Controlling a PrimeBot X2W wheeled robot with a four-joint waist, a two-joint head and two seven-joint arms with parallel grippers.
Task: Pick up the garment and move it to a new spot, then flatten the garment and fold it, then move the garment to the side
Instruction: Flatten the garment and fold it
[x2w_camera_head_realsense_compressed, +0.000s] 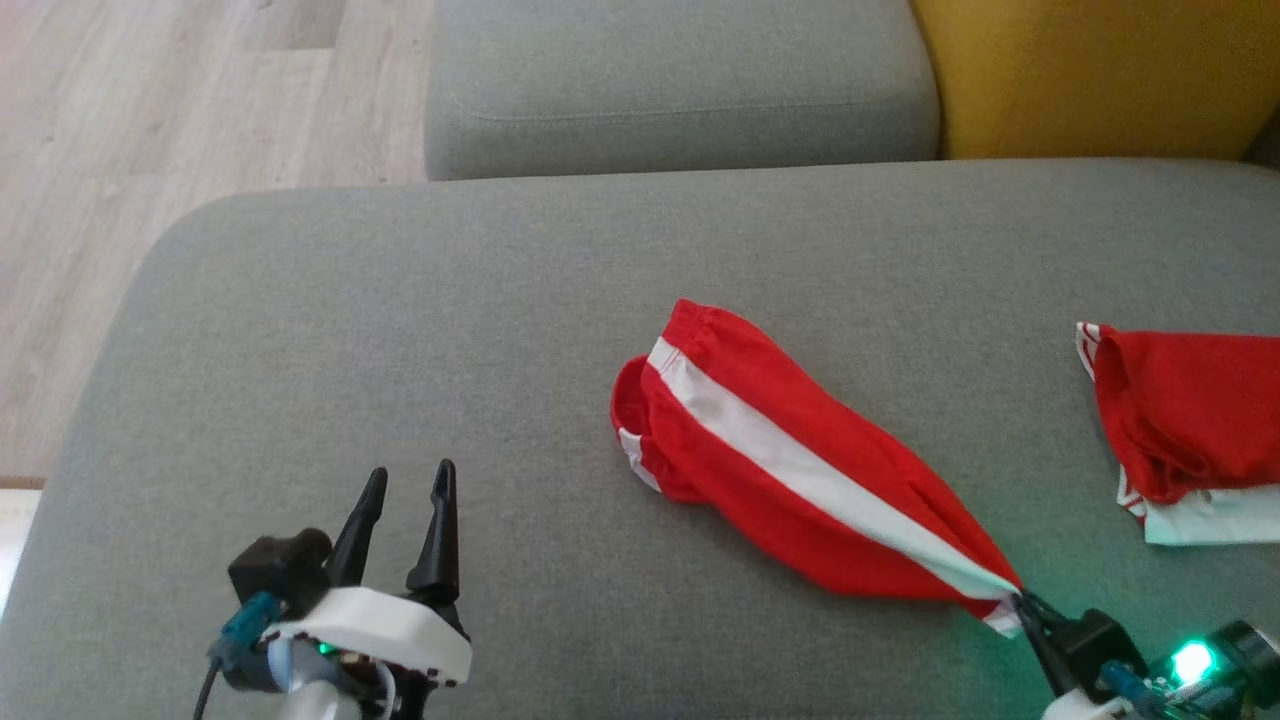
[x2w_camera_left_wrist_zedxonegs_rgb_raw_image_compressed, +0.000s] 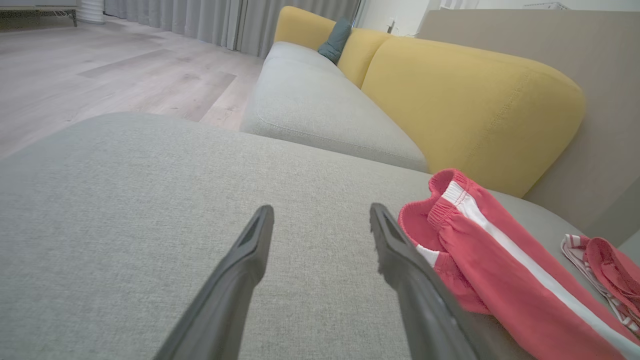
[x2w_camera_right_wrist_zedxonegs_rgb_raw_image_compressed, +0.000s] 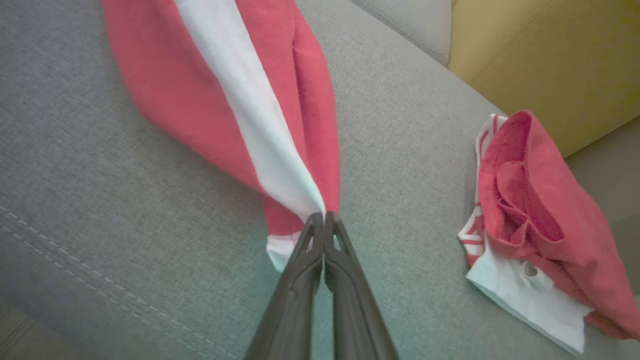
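Right gripper (x2w_camera_head_realsense_compressed: 1022, 600) jaws clamped shut on one end of the red shorts (x2w_camera_head_realsense_compressed: 780, 470), which lie stretched across the middle of the grey seat cushion (x2w_camera_head_realsense_compressed: 400, 320). Left gripper (x2w_camera_head_realsense_compressed: 410, 470) jaws wide open, empty, above the cushion's near-left part. Second red garment (x2w_camera_head_realsense_compressed: 1180, 420) sits at the cushion's right edge.

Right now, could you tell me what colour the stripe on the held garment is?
The stripe is white, on a red garment; clearest in the right wrist view.

Grey sofa (x2w_camera_head_realsense_compressed: 350, 330), yellow backrest (x2w_camera_head_realsense_compressed: 1100, 70), wood floor (x2w_camera_head_realsense_compressed: 150, 120)
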